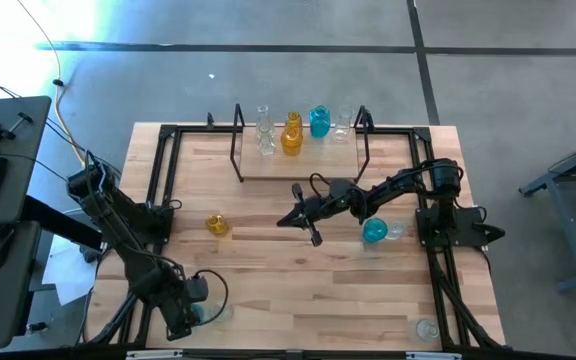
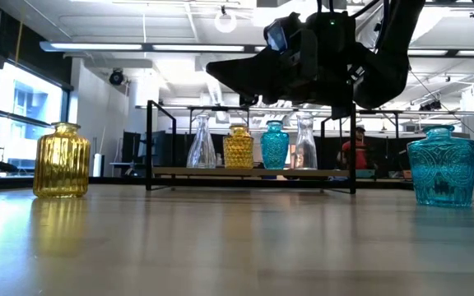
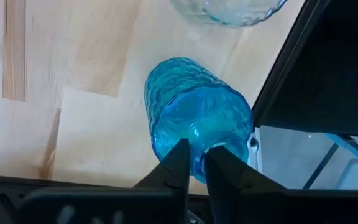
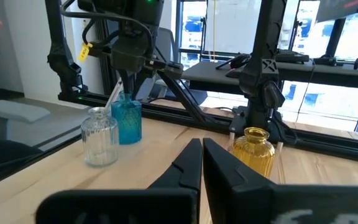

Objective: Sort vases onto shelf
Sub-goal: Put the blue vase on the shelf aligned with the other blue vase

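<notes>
My left gripper (image 3: 194, 163) hangs at the table's near-left corner, far from the shelf (image 1: 298, 160), its fingers pinched on the mouth of a teal vase (image 3: 194, 127) standing beside a clear vase (image 3: 229, 11). The glass looks hard, slick and breakable, heavier in the belly than the neck, so I judge the narrow neck the best hold, with gentle pressure. Nearer the shelf, to its left front, an amber ribbed vase (image 1: 216, 225) stands alone. On the shelf itself stand clear, amber, teal and clear vases in a row. My right gripper (image 1: 313, 225) hovers above the table just in front of the shelf, arm stretched out low, fingers together and holding nothing. Right of it sit another teal vase (image 1: 374, 232) and a clear one.
</notes>
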`<action>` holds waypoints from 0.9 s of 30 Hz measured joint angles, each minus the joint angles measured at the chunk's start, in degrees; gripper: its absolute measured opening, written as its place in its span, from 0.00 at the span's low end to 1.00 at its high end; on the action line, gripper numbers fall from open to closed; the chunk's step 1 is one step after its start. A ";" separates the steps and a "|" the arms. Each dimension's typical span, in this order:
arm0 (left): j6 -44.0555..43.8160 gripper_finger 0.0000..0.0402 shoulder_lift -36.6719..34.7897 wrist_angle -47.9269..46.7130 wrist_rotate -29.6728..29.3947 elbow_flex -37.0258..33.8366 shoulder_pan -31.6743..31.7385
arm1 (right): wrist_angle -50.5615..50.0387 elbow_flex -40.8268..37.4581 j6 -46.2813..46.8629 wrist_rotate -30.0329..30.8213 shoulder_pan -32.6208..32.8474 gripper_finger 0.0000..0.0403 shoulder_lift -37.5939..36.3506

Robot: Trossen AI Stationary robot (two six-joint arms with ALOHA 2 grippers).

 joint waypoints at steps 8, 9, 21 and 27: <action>-1.35 0.03 -5.21 -7.65 -0.37 -0.07 4.39 | 0.00 0.00 0.02 0.02 0.00 0.00 0.00; -1.14 0.03 -6.45 -8.29 -0.46 -0.07 5.56 | 0.00 0.00 0.02 0.03 0.00 0.00 0.00; 24.02 0.03 -10.98 -7.53 -3.99 0.16 34.59 | -4.48 -0.56 0.22 0.04 -0.20 0.00 -3.06; 41.36 0.03 -6.02 -6.97 -3.96 5.18 48.18 | -15.04 -4.91 -3.15 2.41 -0.13 0.00 -14.50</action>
